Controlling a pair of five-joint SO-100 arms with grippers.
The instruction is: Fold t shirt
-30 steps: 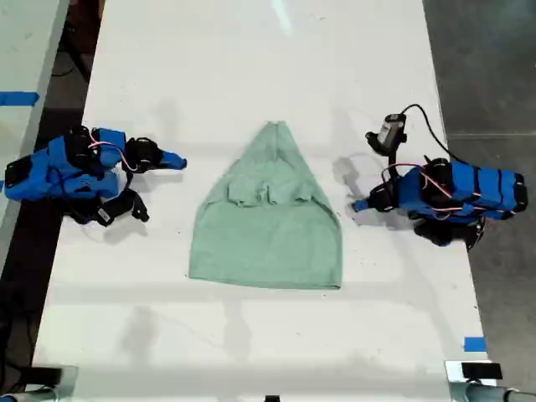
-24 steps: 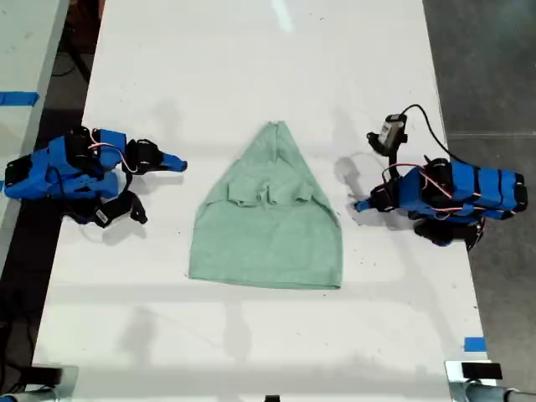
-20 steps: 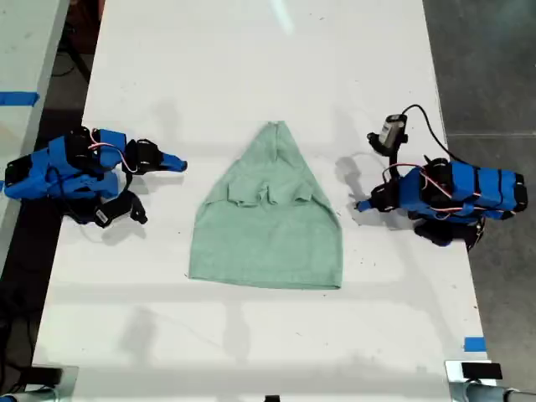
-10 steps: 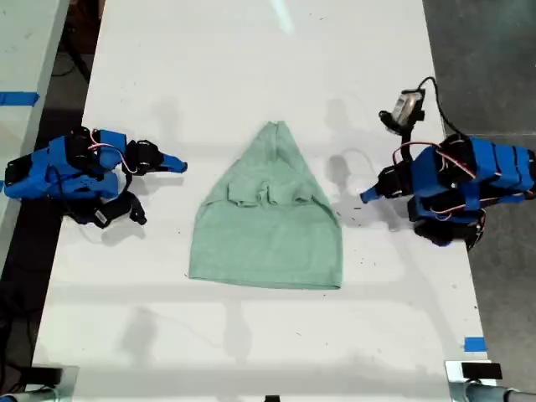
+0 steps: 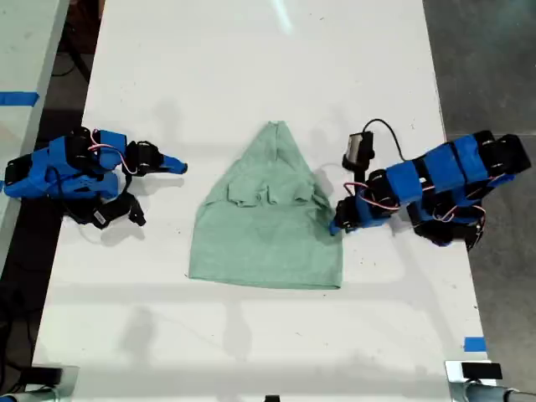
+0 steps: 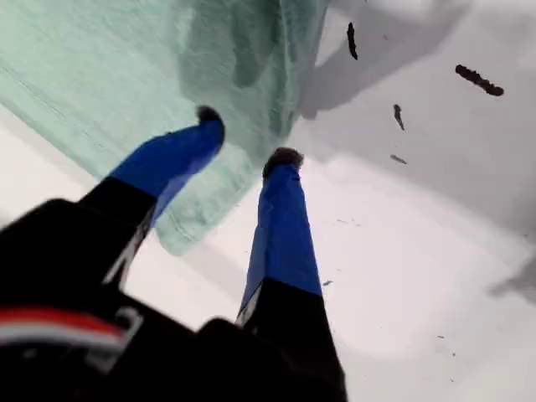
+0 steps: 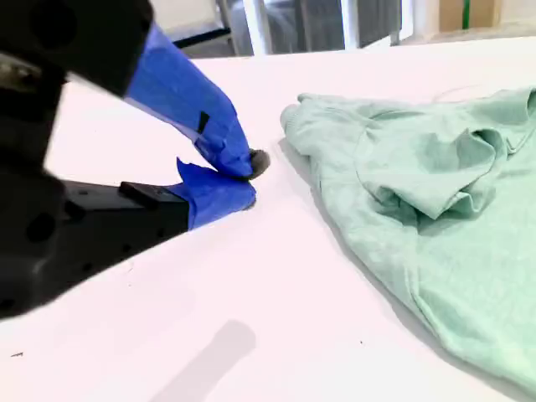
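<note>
My first tool (image 6: 243,138) has swung in from beside the t shirt (image 5: 266,219) to its side edge, jaws parted narrowly over the fabric – a grasp for the next fold looks close. My second tool (image 7: 247,180), pinched closed on nothing, waits beside the shirt's pointed top. The shirt lies mid-table (image 5: 251,67). No writing is readable.

T shirt (image 5: 266,222) mid table (image 5: 251,67); my first gripper (image 5: 335,224) at its exterior view's right edge.

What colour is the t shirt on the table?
Pale mint green; the t shirt shows best in the exterior view.
</note>
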